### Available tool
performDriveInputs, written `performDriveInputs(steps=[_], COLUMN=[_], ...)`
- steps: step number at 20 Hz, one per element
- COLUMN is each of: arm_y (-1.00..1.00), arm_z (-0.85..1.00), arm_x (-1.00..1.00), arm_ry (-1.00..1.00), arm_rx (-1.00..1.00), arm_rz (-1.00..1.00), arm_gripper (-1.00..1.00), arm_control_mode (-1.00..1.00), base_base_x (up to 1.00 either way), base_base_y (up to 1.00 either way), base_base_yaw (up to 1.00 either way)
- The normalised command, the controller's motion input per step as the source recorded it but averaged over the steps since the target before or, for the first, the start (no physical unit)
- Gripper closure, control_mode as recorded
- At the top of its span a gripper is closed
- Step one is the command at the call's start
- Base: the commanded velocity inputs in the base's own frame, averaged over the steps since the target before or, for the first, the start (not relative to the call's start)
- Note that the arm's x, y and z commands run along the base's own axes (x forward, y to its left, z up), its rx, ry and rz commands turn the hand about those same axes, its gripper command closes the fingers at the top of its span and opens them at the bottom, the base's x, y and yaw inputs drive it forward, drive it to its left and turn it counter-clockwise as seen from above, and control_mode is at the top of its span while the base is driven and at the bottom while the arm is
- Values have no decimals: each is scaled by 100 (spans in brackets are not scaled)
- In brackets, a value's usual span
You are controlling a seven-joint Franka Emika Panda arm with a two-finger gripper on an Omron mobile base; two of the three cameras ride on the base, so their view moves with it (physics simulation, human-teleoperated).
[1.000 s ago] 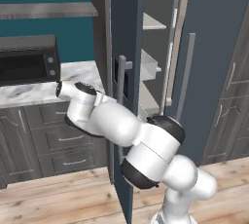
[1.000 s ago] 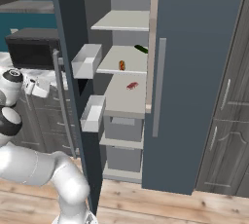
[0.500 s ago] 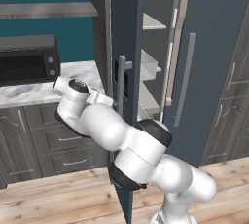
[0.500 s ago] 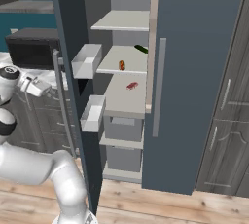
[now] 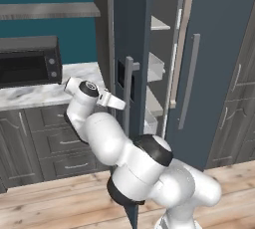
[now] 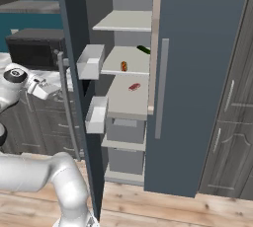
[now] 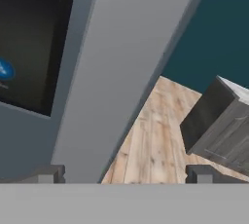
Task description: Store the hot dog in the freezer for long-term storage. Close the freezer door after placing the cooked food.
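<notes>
The hot dog [image 6: 123, 66] lies on a middle shelf inside the freezer [image 6: 129, 97], a small orange sausage in a bun. The freezer door [image 6: 73, 33] stands wide open, white bins on its inner face. From the left base view I see the door [image 5: 135, 39] edge-on, with its silver handle [image 5: 129, 91]. My gripper [image 5: 118, 103] reaches from the counter side up to that handle. In the hand view the gripper [image 7: 124, 174] is open, and the handle [image 7: 121, 72] runs as a broad grey bar between the two fingertips [image 7: 48, 173], beside the black display panel [image 7: 29, 38].
A black microwave [image 5: 29, 61] sits on the marble counter [image 5: 45, 93] left of the door, above dark cabinet drawers [image 5: 60, 143]. A red item [image 6: 134, 87] and a dark green one [image 6: 143, 50] lie on freezer shelves. The other fridge door [image 6: 197, 63] is closed.
The hand has swung a little right, toward the door handle, and the elbow has shifted. The jaws stay wide. The door has swung a little toward closed; the hot dog has not moved.
</notes>
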Motion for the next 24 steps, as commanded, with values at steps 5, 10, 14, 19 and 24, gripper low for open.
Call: performDriveInputs(steps=[5,10,14,19,24], arm_y=[-35,-70,-92,-98,-100], arm_z=[0,-4,0,0,0], arm_x=[0,6,29,45,37], arm_ry=[0,0,-1,-1,-3], arm_rx=[0,0,1,7,13], arm_rz=[0,1,12,27,38], arm_gripper=[-100,-100,-100,-100,-100], arm_control_mode=[-100,-100,-100,-100,-100], base_base_x=[0,0,0,0,0], base_base_y=[0,0,0,0,0], base_base_yaw=[0,0,0,0,0])
